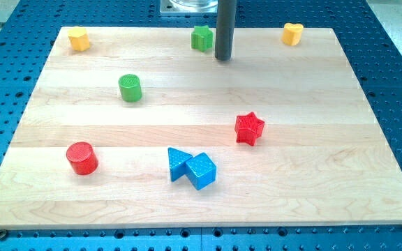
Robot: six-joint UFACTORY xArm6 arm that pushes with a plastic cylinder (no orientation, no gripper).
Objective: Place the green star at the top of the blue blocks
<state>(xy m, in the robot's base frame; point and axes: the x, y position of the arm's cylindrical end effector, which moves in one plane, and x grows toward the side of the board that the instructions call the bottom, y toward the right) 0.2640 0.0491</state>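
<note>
The green star (202, 37) sits near the view's top edge of the wooden board, a little left of centre. My tip (222, 58) rests on the board just right of and slightly below the green star, close to it but apart. The two blue blocks lie together at the lower middle: a blue triangle (178, 162) on the left touching a blue cube (201, 171) on the right. They are far below the green star.
A green cylinder (130, 88) stands at the upper left. A red cylinder (82, 157) is at the lower left. A red star (249, 128) lies right of centre. A yellow block (79, 38) and a yellow heart (292, 33) sit in the top corners.
</note>
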